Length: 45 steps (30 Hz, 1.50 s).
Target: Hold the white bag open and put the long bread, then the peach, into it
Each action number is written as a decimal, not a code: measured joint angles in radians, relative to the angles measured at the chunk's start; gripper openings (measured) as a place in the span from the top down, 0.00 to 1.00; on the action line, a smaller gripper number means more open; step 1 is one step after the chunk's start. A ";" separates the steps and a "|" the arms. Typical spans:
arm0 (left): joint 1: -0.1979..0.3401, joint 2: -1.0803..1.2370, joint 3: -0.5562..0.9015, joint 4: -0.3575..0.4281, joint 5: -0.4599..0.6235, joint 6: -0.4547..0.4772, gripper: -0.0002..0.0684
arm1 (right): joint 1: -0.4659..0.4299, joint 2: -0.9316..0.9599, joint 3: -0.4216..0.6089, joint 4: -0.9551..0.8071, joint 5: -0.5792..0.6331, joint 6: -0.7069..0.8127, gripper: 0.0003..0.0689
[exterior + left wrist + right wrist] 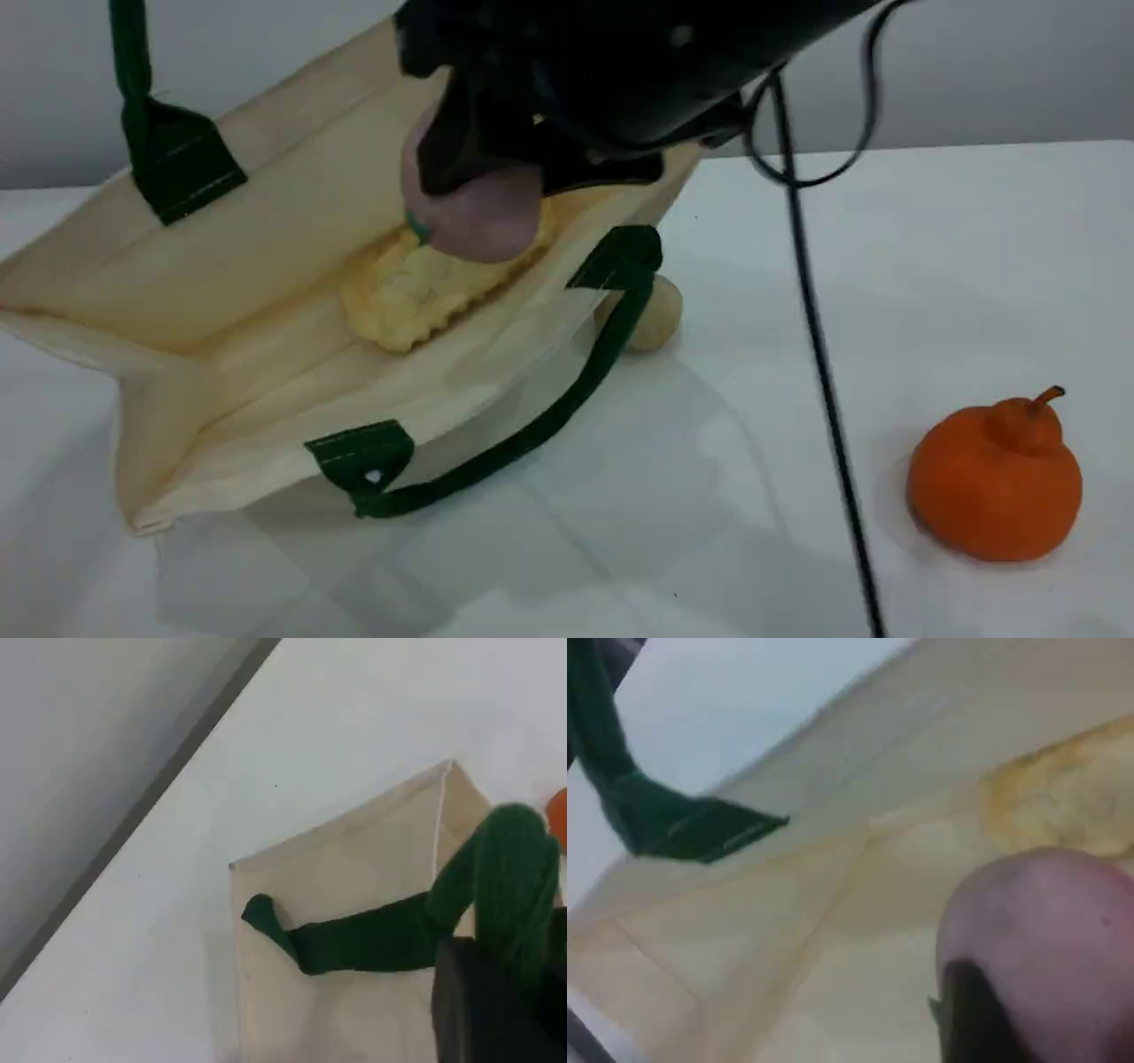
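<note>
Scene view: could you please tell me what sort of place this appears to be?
Probably a robot test bench: a plain white table against a grey wall, a black arm trailing a cable, and the white bag.

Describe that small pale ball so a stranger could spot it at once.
Find the white bag lying open and follow its near green handle to its far end. Just behind that strap, outside the bag, sits the pale ball: smaller than the orange stemmed fruit on the right, and beige, unlike the pink peach.
</note>
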 joint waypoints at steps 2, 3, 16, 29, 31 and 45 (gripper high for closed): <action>0.000 0.000 0.000 0.000 0.000 -0.001 0.87 | -0.001 0.045 -0.030 0.061 0.023 -0.052 0.55; 0.000 0.000 0.000 0.000 -0.001 -0.006 0.87 | -0.001 0.063 -0.048 0.078 0.043 -0.077 0.55; 0.000 0.000 0.000 0.000 -0.001 -0.024 0.87 | -0.005 0.162 -0.129 0.095 0.102 -0.102 0.01; 0.000 0.000 0.000 0.003 -0.001 -0.023 0.87 | -0.032 0.093 -0.128 -0.008 0.142 -0.098 0.15; 0.000 0.000 0.000 0.003 -0.001 -0.023 0.87 | -0.047 0.057 -0.128 -0.043 0.168 -0.085 0.16; 0.000 0.000 0.000 0.003 -0.001 -0.023 0.87 | -0.306 -0.152 -0.128 -0.265 0.192 -0.075 0.16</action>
